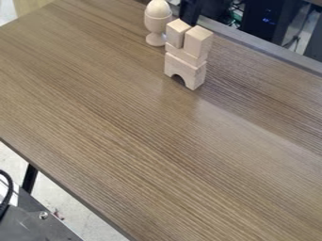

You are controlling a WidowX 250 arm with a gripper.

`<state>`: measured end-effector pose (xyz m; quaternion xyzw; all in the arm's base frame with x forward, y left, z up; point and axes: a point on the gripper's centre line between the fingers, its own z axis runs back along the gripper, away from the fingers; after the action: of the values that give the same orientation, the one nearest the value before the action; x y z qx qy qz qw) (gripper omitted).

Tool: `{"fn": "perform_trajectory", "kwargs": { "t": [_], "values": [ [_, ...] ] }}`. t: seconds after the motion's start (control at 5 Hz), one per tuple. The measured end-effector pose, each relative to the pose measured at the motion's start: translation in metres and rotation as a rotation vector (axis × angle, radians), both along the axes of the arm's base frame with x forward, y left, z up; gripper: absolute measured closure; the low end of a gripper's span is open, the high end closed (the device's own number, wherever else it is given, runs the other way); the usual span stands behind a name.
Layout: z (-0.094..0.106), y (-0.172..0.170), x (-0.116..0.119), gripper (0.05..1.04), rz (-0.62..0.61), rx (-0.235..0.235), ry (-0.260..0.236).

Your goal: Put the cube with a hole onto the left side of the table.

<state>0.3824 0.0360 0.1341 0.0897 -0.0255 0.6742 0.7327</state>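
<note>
Black robot gripper (190, 11) hangs at the top edge of the camera view, behind a small stack of pale wooden blocks near the far edge of a brown wood-grain table (144, 136); whether it is clenched, released or grasping anything cannot be told from this angle. The only block with a visible opening, an arched block (194, 75), forms the base of the stack, standing on the table in the upper middle of the view with its rounded notch facing the lower left. A flat block (185, 55) lies across it, carrying two upright blocks side by side: a left block (177, 33) and, nearer the camera, a right block (198, 41). Just beside the stack, to its left in the view, a wooden egg (157, 8) sits upright in a stemmed wooden cup (156, 26). Dark equipment (261, 21) dotted with blue lights stands beyond the table at upper right, while a black cable (9, 190) curves over a dark metal surface (37, 228) at lower left, near a black table leg (29, 178).
</note>
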Motion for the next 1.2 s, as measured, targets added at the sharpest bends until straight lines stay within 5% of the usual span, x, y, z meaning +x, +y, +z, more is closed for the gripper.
{"fn": "perform_trajectory", "kwargs": {
  "t": [1.2],
  "values": [
    [-0.001, 0.024, 0.001, 0.083, 0.065, -0.029, -0.045]
  ]
}}
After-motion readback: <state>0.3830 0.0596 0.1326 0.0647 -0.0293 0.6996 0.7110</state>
